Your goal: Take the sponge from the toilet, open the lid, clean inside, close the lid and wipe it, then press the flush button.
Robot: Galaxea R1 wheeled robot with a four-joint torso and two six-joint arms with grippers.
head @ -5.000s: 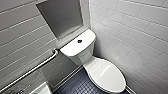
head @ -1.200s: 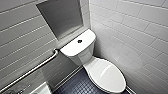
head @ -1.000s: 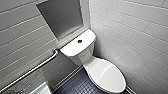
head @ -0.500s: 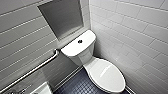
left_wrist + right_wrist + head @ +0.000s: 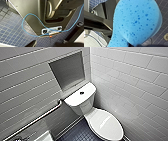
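fingers on right gripper (image 5: 134, 45) are apparently pinching sponge (image 5: 136, 22); nothing is changing lately, lid (image 5: 106, 124) at five o'clock from button (image 5: 81, 92) remaining closed.

The sponge (image 5: 136, 22) is cut off at the picture's edge.

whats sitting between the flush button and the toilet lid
Head view: bare stretch, just white ceramic tank between the small dark round flush button and the closed white oval plastic lid.

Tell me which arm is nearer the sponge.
Right. The sponge looms right at the right wrist, held above the floor; the left wrist hangs by the robot's base with its blue cable.
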